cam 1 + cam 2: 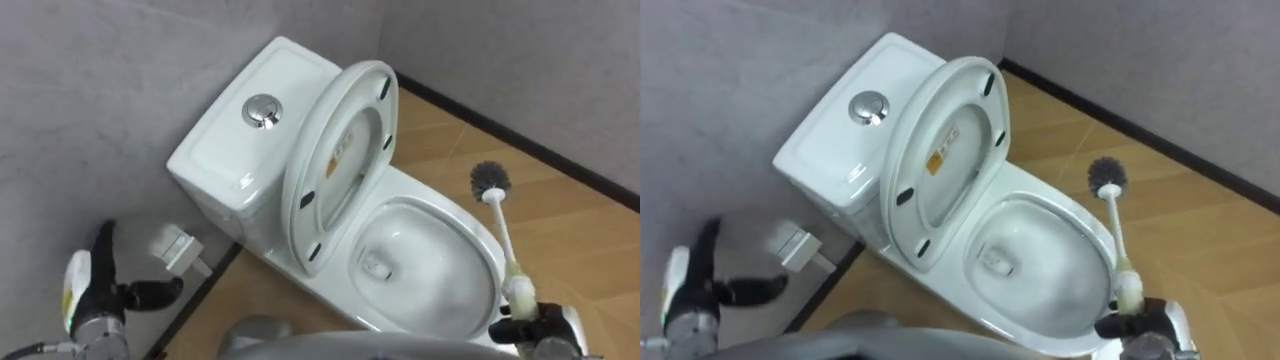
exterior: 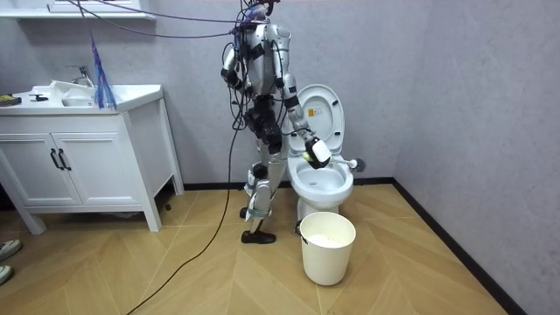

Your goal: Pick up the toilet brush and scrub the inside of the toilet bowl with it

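The white toilet (image 1: 470, 245) stands against the grey wall with its lid and seat (image 1: 340, 165) raised against the tank (image 1: 230, 150). The bowl is open below me. At the lower right my right hand (image 1: 545, 328) is shut on the white handle of the toilet brush (image 1: 503, 235). The brush points away from me, its dark bristle head (image 1: 489, 179) beyond the bowl's right rim, over the floor and outside the bowl. My left hand (image 1: 100, 290) hangs at the lower left, beside the tank, with fingers spread and holding nothing. In the room view I stand at the toilet (image 2: 322, 179).
A white bucket (image 2: 328, 247) stands on the wooden floor in front of the toilet. A small white fitting (image 1: 178, 248) sits on the wall left of the tank. A white vanity cabinet (image 2: 87, 157) stands at the room view's left.
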Controlling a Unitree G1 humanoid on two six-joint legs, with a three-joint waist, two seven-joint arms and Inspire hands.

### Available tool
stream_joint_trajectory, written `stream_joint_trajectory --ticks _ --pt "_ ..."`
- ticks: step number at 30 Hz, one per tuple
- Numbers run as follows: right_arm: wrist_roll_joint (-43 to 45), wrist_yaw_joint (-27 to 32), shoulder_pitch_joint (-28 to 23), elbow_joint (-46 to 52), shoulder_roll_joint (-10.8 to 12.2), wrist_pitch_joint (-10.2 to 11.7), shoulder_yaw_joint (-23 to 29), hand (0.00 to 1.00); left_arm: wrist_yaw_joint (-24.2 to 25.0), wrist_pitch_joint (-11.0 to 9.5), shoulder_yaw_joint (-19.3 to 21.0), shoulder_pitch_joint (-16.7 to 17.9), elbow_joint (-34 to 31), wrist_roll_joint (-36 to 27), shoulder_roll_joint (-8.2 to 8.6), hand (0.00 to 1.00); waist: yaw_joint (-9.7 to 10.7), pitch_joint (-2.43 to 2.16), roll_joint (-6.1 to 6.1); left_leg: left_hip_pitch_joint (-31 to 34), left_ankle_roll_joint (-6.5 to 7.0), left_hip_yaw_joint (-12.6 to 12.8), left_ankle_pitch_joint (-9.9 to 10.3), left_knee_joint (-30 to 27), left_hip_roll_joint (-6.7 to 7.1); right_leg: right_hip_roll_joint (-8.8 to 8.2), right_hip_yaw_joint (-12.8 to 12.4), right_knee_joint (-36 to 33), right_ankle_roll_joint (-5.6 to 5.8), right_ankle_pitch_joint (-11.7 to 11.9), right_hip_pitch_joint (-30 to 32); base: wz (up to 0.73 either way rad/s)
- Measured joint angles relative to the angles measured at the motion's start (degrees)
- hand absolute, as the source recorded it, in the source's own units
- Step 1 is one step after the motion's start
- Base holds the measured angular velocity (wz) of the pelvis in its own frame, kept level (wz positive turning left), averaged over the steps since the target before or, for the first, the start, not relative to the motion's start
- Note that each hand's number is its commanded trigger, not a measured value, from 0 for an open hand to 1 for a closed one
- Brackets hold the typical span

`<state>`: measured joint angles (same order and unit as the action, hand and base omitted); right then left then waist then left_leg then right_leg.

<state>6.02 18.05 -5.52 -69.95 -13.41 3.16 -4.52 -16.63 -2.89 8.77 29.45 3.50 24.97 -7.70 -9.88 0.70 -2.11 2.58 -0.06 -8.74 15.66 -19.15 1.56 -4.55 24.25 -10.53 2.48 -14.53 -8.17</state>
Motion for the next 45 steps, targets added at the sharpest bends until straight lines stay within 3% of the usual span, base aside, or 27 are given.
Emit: stream_joint_trajectory --ticks 5,10,14,17,20,23,26,30,32,37,39,42,45 --pt "8.9 0.1 -0.2 -1.4 -0.3 1.2 -0.7 1.00 -2.8 -0.2 -3.8 -3.9 -4.1 7.3 -0.27 0.00 1.4 -0.17 0.44 2.0 0.02 0.3 -0.6 -0.7 0.05 -0.07 -0.6 -0.4 -0.29 0.2 2.0 -0.03" --pt "23.2 -0.2 -0.1 -0.8 -1.4 1.3 -1.2 1.00 -3.6 -1.5 -7.5 -8.5 -5.0 7.4 -2.88 0.00 3.9 -0.44 0.98 1.5 0.01 1.3 -0.6 -0.2 -0.35 -0.03 -1.6 -1.2 -0.44 0.3 2.4 -0.13" --pt "34.3 -2.2 -0.7 -1.9 -2.7 -0.3 -5.7 1.00 -4.7 -2.6 -11.0 -12.8 -4.8 7.6 -3.01 0.00 4.2 -0.60 1.79 1.8 0.03 3.2 -0.6 -0.2 -0.86 -0.05 -3.6 -2.3 -0.55 0.3 4.1 -0.24" --pt "42.1 -4.1 -1.9 -2.2 -2.6 -0.8 -7.7 1.00 -5.2 -3.6 -12.1 -14.3 -2.5 7.8 -3.20 0.00 4.9 -0.33 2.16 2.0 0.04 4.0 -0.6 -0.1 -0.93 -0.05 -4.6 -2.2 -0.55 0.3 4.8 -0.17" --pt "44.1 -4.5 -2.7 -1.5 -2.7 -0.8 -7.7 1.00 -5.2 -4.0 -12.3 -15.9 2.1 7.8 -3.43 0.00 5.1 -0.44 2.49 2.1 0.05 5.9 -0.6 0.0 -1.32 0.03 -6.9 -2.6 -0.63 0.4 6.1 -0.38" --pt "47.0 -4.8 -2.6 0.7 -2.7 -1.9 -8.0 1.00 -4.9 -3.8 -14.9 -17.0 6.1 8.5 -4.74 0.00 6.1 -0.23 1.94 2.4 0.05 6.7 -0.6 0.0 -1.57 0.03 -7.2 -3.2 -0.65 0.4 6.5 -0.11" --pt "50.2 -4.9 -2.3 2.8 -2.8 -2.8 -8.3 1.00 -2.9 -3.6 -17.6 -17.5 9.1 9.8 -4.90 0.00 6.7 -0.23 1.58 3.6 0.05 7.2 -0.6 -0.2 -1.69 0.07 -7.1 -3.3 -0.69 0.4 7.9 0.00" --pt "52.1 -4.6 -0.8 4.0 -4.4 -2.9 -9.4 1.00 -1.1 -4.1 -19.1 -18.0 11.2 11.1 -5.73 0.00 6.1 -0.16 1.11 5.8 0.05 8.1 -0.6 -0.5 -2.00 0.01 -7.9 -4.6 -0.75 0.4 10.9 -0.10" --pt "52.8 -3.2 0.1 3.6 -5.9 -3.5 -10.4 1.00 -1.1 -5.1 -19.4 -19.5 12.6 12.1 -6.82 0.00 5.3 -0.21 1.60 7.3 0.06 8.2 -0.6 -1.2 -1.97 -0.08 -8.3 -5.3 -0.81 0.5 12.3 -0.07" --pt "52.6 -1.4 2.6 3.5 -8.3 -4.1 -12.4 1.00 -0.7 -6.2 -20.9 -22.4 15.6 12.1 -7.40 0.00 3.7 -0.31 2.51 10.8 0.20 8.4 -0.7 -2.7 -2.09 -0.36 -8.3 -7.5 -0.82 0.5 16.2 -0.02" --pt "52.3 -0.7 4.6 2.6 -9.5 -4.0 -13.6 1.00 -0.8 -7.1 -21.6 -23.9 16.9 11.7 -7.61 0.00 3.0 -0.13 2.88 12.3 0.51 8.3 -1.0 -2.7 -1.96 -0.61 -8.2 -8.6 -0.83 0.5 18.0 0.02" --pt "53.2 -0.2 9.8 1.5 -11.1 -3.8 -15.4 1.00 -1.9 -8.3 -22.7 -27.4 18.7 11.8 -7.82 0.00 1.4 0.28 2.37 15.9 0.62 8.4 -2.2 -3.0 -1.65 -1.41 -7.8 -10.9 -1.10 0.6 22.5 0.01" --pt "53.5 2.6 16.2 0.0 -13.2 -2.9 -16.6 1.00 -2.8 -9.8 -24.3 -31.2 19.4 11.8 -9.19 0.00 0.2 0.75 2.05 21.0 0.73 8.0 -2.8 -5.3 -1.66 -1.98 -6.8 -13.4 -1.63 1.0 27.3 0.07"
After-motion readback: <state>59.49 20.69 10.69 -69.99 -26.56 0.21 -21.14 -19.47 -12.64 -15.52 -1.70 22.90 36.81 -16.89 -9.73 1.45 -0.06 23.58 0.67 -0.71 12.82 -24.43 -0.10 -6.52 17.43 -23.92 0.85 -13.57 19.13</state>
